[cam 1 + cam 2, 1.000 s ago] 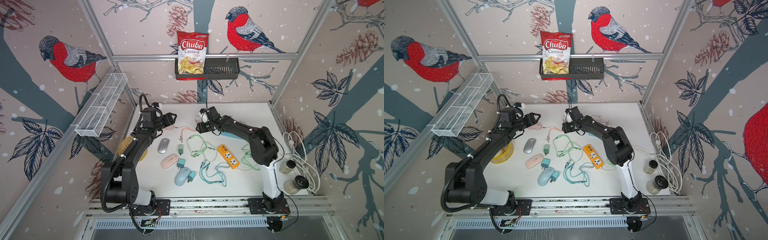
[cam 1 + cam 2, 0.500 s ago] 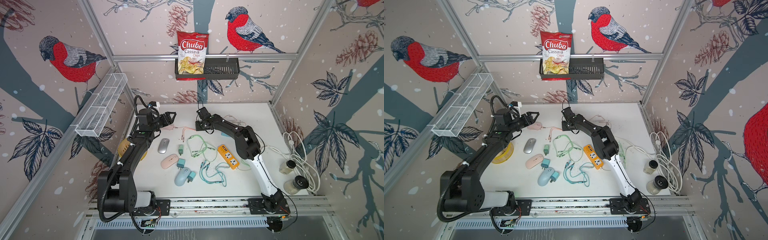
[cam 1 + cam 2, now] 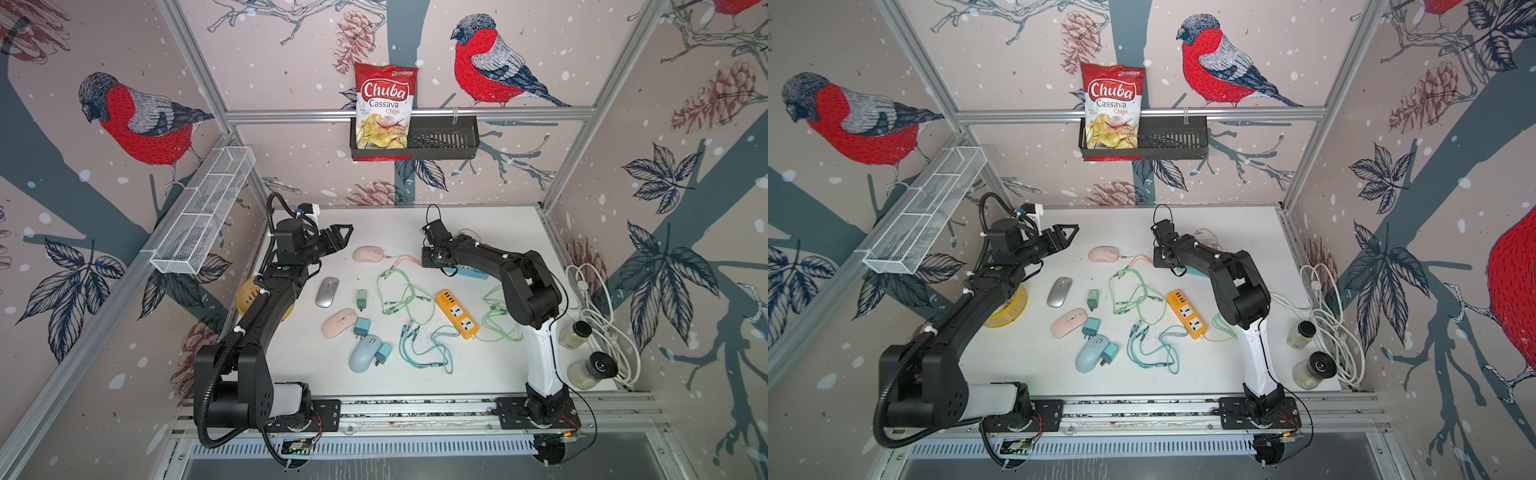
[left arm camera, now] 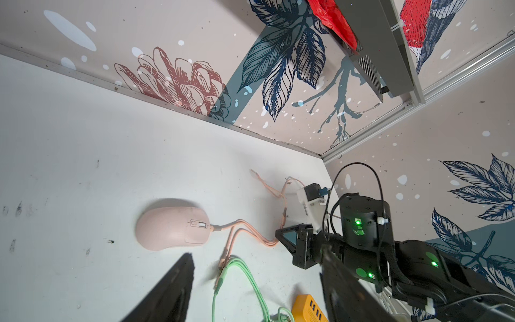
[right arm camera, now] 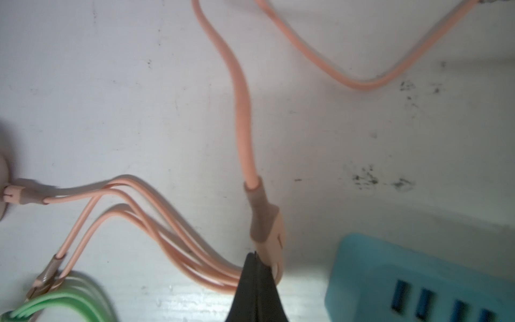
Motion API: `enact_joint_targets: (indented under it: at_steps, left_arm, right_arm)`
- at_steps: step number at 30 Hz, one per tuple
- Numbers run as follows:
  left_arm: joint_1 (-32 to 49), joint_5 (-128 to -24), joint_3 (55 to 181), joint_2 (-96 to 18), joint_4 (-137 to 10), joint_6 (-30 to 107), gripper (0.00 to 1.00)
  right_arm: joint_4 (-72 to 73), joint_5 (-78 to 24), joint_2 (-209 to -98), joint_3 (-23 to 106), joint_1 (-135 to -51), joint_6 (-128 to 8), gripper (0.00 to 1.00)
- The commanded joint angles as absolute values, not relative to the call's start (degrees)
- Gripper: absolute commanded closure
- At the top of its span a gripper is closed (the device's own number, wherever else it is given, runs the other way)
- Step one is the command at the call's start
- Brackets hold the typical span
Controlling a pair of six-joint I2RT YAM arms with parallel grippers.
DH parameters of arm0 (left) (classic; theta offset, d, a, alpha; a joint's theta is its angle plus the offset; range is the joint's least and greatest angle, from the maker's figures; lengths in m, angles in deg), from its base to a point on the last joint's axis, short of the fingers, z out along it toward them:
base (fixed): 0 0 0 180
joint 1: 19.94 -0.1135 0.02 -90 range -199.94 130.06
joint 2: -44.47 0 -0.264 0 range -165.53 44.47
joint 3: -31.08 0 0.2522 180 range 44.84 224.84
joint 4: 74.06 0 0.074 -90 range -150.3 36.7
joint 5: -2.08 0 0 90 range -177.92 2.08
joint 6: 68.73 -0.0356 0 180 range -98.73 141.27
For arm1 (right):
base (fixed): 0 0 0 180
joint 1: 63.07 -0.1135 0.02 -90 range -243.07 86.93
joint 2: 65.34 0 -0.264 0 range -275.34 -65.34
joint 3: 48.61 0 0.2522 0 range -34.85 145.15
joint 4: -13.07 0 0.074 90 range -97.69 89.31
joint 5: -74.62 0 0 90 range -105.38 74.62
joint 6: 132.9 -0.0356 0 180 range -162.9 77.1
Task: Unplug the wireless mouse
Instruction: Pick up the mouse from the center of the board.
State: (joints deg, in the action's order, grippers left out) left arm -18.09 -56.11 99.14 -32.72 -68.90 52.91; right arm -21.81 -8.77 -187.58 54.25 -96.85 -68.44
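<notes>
The pink wireless mouse point(image 3: 368, 254) point(image 3: 1104, 254) point(image 4: 172, 224) lies at the back of the white table point(image 3: 490, 232), with a pink cable point(image 4: 245, 225) point(image 5: 242, 125) plugged into its front. My right gripper point(image 3: 428, 264) point(image 3: 1158, 262) point(image 4: 278, 235) point(image 5: 255, 255) points down at that cable's splitter point(image 5: 269, 228), to the right of the mouse. Its jaws are shut. Their tips touch the splitter, and no cable shows between them. My left gripper point(image 3: 344, 237) point(image 3: 1069, 237) point(image 4: 257, 251) hovers open just left of the mouse and holds nothing.
A silver mouse point(image 3: 327, 291), a flat pink mouse point(image 3: 339, 323) and a blue mouse point(image 3: 365, 353) lie nearer the front with teal chargers point(image 3: 361, 327). Green cables point(image 3: 399, 291), an orange power strip point(image 3: 457, 313) and a blue one point(image 5: 418, 278) are close by. Jars point(image 3: 575, 334) stand at the right.
My right gripper's jaws have gone from open to shut at the pink cable's splitter, and that arm has shifted a little. The left gripper has stayed open and hardly moved.
</notes>
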Motion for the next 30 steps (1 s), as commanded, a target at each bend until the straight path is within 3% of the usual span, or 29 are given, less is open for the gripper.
enact_joint_targets:
  at_steps: [1,5,15,20,30]
  left_arm:
    - [-18.2,-55.0,99.0,-32.8,-72.2,53.5,0.28]
    - [-18.2,-54.8,98.8,-32.9,-72.3,53.7,0.27]
    - [-18.2,-52.7,98.0,-32.8,-74.6,54.6,0.27]
    - [-18.2,-52.4,98.0,-32.6,-74.7,54.5,0.27]
    - [-18.3,-51.6,98.0,-32.7,-75.0,54.3,0.27]
  right_arm:
    - [-14.7,-17.0,-185.9,54.1,-99.4,-60.6,0.91]
    - [-22.0,-19.7,-192.1,65.0,-104.5,-49.7,0.76]
    - [-27.5,-17.3,-204.2,80.0,-104.6,-45.9,0.75]
    - [-26.6,-18.1,-205.3,81.1,-104.0,-43.0,0.63]
    - [-29.0,-16.7,-208.5,83.7,-102.8,-35.1,0.58]
